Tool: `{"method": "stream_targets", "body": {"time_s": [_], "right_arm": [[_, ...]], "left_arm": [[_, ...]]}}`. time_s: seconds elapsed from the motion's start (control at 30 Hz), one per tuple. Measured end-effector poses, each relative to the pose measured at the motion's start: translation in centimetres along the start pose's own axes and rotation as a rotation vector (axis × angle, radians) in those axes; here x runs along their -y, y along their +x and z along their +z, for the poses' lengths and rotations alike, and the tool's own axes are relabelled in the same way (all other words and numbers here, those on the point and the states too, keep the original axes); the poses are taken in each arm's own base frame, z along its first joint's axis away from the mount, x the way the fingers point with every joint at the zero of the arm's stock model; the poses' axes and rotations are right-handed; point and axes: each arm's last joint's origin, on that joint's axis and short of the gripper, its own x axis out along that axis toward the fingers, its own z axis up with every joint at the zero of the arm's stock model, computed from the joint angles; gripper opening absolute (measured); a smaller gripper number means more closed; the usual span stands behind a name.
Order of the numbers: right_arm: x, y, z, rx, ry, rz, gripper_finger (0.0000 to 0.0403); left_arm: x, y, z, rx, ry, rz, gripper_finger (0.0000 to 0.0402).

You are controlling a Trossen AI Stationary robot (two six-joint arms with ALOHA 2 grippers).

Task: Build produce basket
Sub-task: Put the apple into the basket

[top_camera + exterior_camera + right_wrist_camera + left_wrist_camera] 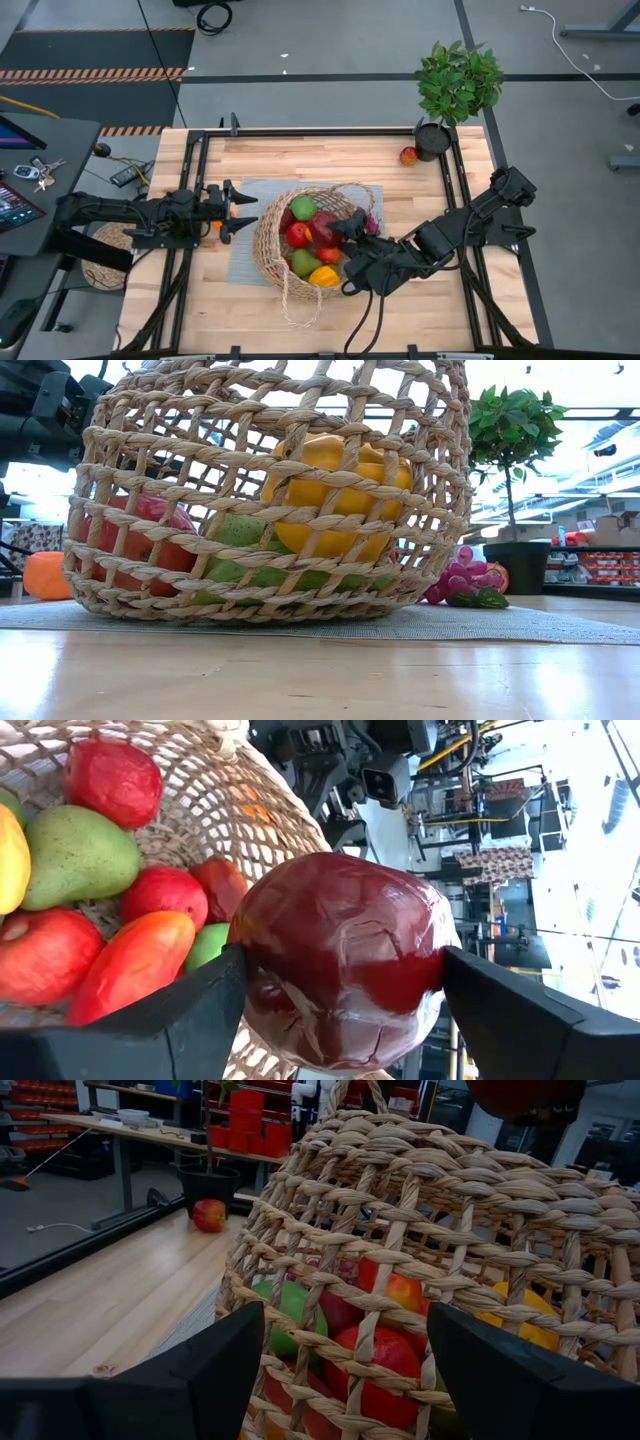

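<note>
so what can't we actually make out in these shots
- Grapes: low view, partly hidden behind the basket.
- Orange piece: low view, basket covers part of it; its kind is unclear.
- Left gripper: high view, too small to tell whether it touches the basket.
- Right gripper: the dark red piece it holds blocks the basket rim.

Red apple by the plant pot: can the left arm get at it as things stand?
Probably not. The red apple lies at the far right corner, while the left gripper, jaws open, sits left of the basket, which stands between.
</note>
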Motion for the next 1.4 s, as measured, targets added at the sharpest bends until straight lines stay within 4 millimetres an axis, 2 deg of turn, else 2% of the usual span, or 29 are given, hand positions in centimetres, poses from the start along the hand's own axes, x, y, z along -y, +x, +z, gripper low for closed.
{"method": "stream_targets", "body": {"time_s": [0.3, 0.5, 0.73, 0.83, 1.17, 1.4], "right_arm": [[0.6, 0.7, -0.2, 0.011, 0.042, 0.001, 0.0326], [0.7, 2.1, -0.5, 0.025, 0.089, 0.004, 0.0326], [-0.4, 4.7, -1.7, 0.033, 0.114, 0.064, 0.0326], [-1.4, 6.2, -2.4, 0.056, 0.137, 0.087, 0.0326], [-3.0, 11.3, -5.9, 0.143, 0.268, 0.105, 0.0326], [-3.0, 12.8, -7.4, 0.173, 0.425, 0.125, 0.0342]], "left_arm": [[0.0, 0.0, 0.0, 0.000, 0.000, 0.000, 0.0286], [0.0, 0.0, 0.0, 0.000, 0.000, 0.001, 0.0286], [0.0, 0.0, 0.0, 0.000, 0.000, 0.000, 0.0286], [0.0, 0.0, 0.0, 0.000, 0.000, 0.000, 0.0286], [0.0, 0.0, 0.0, 0.000, 0.000, 0.000, 0.0286], [0.0, 0.0, 0.0, 0.000, 0.001, 0.000, 0.0286]]}}
